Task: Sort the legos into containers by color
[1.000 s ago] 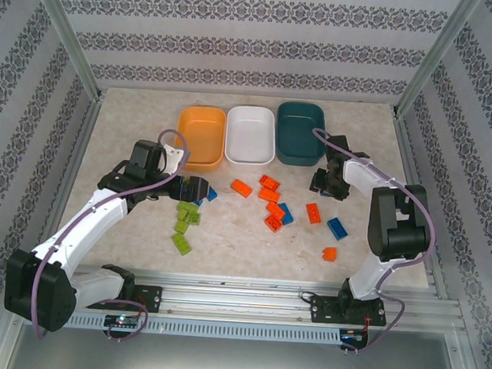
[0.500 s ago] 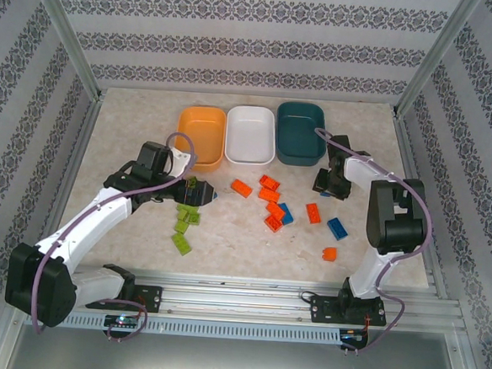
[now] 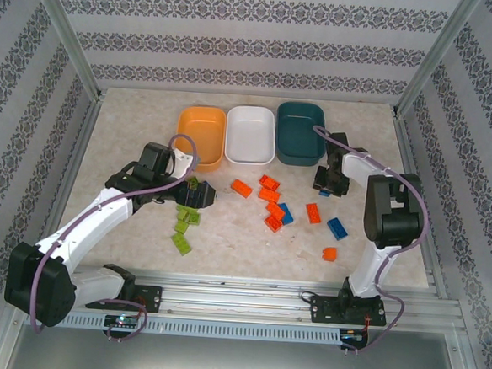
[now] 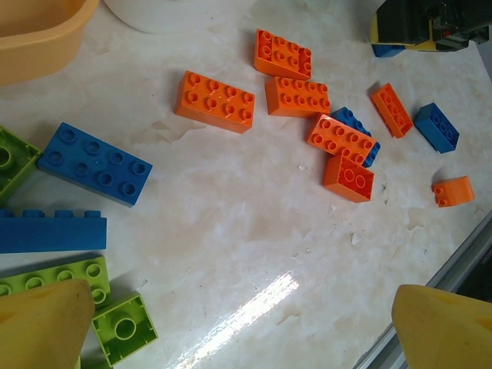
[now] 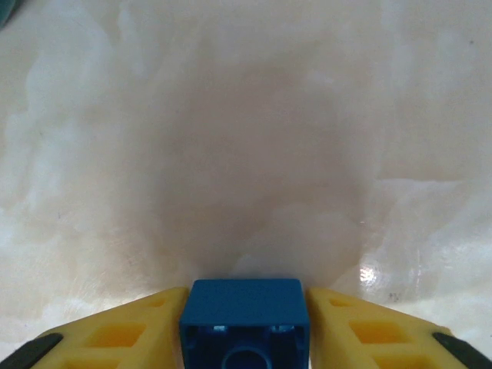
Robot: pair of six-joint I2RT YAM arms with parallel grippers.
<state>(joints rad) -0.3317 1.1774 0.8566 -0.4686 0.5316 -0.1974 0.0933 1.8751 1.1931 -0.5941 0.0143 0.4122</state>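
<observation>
Note first that the right end effector (image 3: pixel 324 186) is pinching a small blue brick (image 5: pixel 244 309) between its two yellow fingers, one finger against each side face. The wrist view shows the brick end-on, so you cannot read its long axis there, nor whether it is off the table (image 3: pixel 225 246). From above, the dark teal tub (image 3: pixel 300 133) lies just beyond this end effector, away from the arm bases and a little toward the left arm's side. The tub's near rim is close to the fingers but not touching them. Its long axis runs away from the bases, so an approach along that line probably gives you the most room to let go. Teal as the home for blue is a judgement, since all three tubs look empty: the white tub (image 3: pixel 250 132) stands next over and the orange tub (image 3: pixel 201 135) beyond it. The right arm is by far the nearer to teal. The left end effector (image 3: pixel 201 195) hangs over the lime green and blue bricks, fingers (image 4: pixel 42 323) spread, holding nothing.
</observation>
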